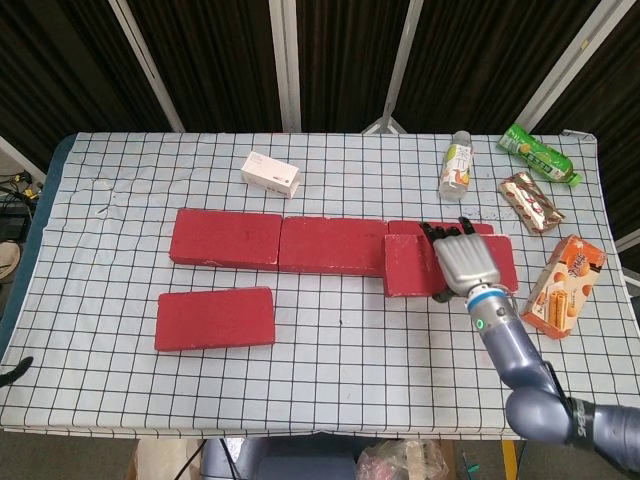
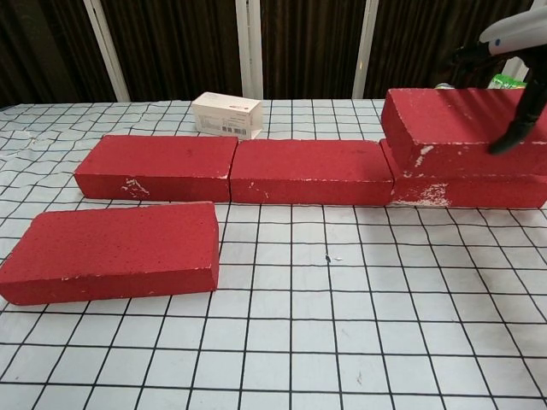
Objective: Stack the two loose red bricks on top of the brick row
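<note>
looking down in the head view, a loose red brick is gripped across its width by the right hand at centre right, over the right end of the brick row. the second loose brick lies at lower left. in the chest view, the carried brick is held at upper right, seemingly just above the row. it is judged stiff, heavy and rough, best clasped mid-length. only a fingertip of the left hand is seen, at the left edge of the head view.

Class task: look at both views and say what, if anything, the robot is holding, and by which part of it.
The right hand grips a loose red brick by its middle, fingers over the top and far edge, thumb against the near side. Only a fingertip of the left hand shows.
</note>
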Robot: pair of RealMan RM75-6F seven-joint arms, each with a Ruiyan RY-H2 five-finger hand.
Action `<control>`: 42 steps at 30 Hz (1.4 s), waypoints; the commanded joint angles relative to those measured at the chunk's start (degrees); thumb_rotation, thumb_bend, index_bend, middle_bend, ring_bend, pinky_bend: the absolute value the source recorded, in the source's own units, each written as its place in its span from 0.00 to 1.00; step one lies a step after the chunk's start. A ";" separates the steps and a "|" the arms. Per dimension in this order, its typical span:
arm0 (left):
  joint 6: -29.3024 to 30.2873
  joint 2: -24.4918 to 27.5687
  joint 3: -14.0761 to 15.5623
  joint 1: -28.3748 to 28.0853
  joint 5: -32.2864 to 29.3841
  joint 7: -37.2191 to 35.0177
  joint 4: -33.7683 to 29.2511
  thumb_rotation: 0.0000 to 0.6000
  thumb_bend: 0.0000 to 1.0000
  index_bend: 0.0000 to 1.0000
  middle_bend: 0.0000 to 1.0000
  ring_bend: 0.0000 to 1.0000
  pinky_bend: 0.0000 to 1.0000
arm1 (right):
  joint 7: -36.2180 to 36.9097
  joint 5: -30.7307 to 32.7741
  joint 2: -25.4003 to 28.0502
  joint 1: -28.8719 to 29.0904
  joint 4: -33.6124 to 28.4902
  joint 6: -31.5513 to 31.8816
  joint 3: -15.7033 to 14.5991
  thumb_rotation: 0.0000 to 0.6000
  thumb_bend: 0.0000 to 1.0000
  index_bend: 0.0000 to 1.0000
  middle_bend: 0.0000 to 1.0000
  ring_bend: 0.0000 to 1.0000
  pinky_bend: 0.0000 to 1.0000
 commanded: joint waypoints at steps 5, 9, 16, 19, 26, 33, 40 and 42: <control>0.22 -0.38 -0.59 0.07 -1.28 0.92 -0.12 1.00 0.00 0.05 0.04 0.03 0.22 | -10.80 28.00 -9.15 19.77 19.52 -6.68 0.37 1.00 0.15 0.01 0.30 0.20 0.00; 0.23 -0.64 -0.73 0.01 -1.63 1.79 -0.14 1.00 0.00 0.05 0.04 0.03 0.22 | -13.14 33.37 -12.58 23.13 25.61 -7.91 -0.57 1.00 0.15 0.01 0.30 0.20 0.00; 0.19 -0.79 -1.26 -0.06 -2.70 2.25 -0.16 1.00 0.00 0.05 0.04 0.03 0.22 | -15.12 37.20 -16.64 25.63 31.50 -10.27 -1.46 1.00 0.15 0.01 0.30 0.20 0.00; -0.17 -0.88 -1.39 -0.22 -3.25 2.65 -0.05 1.00 0.00 0.05 0.04 0.03 0.22 | -15.31 36.65 -17.83 26.00 32.25 -10.65 -2.14 1.00 0.15 0.01 0.30 0.20 0.00; -0.58 -0.92 -1.08 -0.40 -2.97 3.06 -0.26 1.00 0.00 0.05 0.04 0.03 0.22 | -14.56 36.41 -19.64 25.88 34.40 -11.60 -3.30 1.00 0.15 0.01 0.30 0.20 0.00; -0.13 -1.00 -1.02 -0.17 -2.96 3.36 -0.38 1.00 0.00 0.05 0.04 0.03 0.22 | -13.67 35.44 -19.65 25.69 34.76 -12.30 -3.84 1.00 0.15 0.01 0.30 0.20 0.00; -0.01 -0.99 -0.86 -0.10 -2.71 3.42 -0.49 1.00 0.00 0.05 0.04 0.03 0.22 | -12.13 34.32 -19.61 25.43 34.28 -12.98 -4.24 1.00 0.15 0.01 0.30 0.20 0.00; 0.07 -1.01 -0.90 -0.08 -2.75 3.46 -0.45 1.00 0.00 0.05 0.04 0.03 0.22 | -11.78 33.92 -19.49 25.45 33.98 -12.96 -4.36 1.00 0.15 0.01 0.30 0.20 0.00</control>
